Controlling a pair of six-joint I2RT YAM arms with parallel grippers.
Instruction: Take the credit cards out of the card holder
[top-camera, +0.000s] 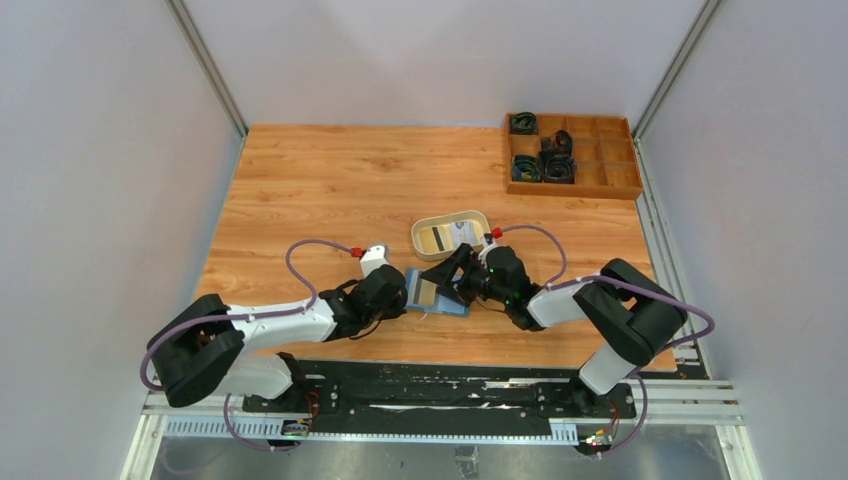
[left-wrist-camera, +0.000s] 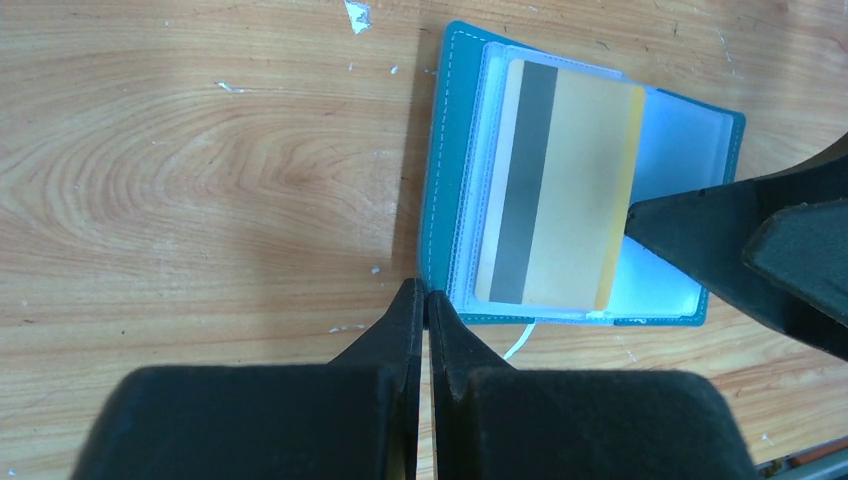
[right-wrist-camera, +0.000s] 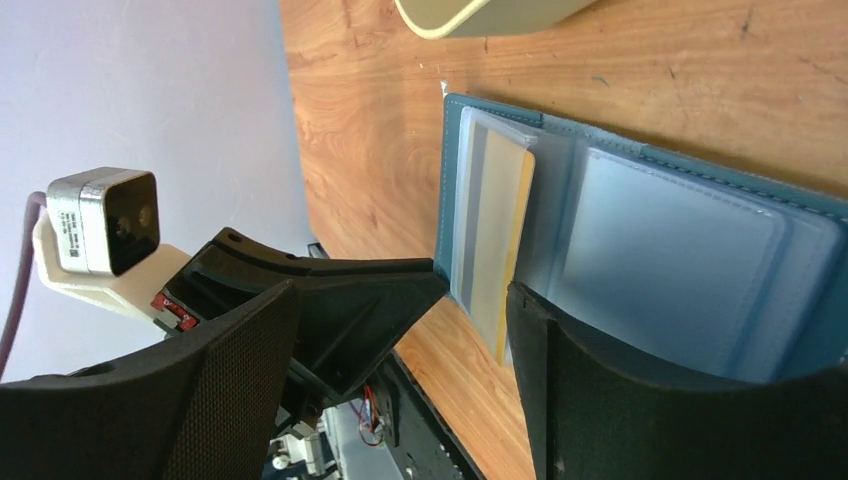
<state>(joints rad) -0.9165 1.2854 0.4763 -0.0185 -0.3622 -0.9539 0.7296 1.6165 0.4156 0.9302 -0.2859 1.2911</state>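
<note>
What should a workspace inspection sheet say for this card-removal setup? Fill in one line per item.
Surface: wooden table, a few white flecks.
Job's things: card holder open flat; striped card in its sleeve; other cards in the tray.
Clutter: divided wooden box holding dark items, far right.
Grippers: left gripper shut at the holder's edge; right gripper open, one finger at the striped card's edge.
Cables: purple cable looping off each arm.
Surroundings: grey walls, metal frame.
</note>
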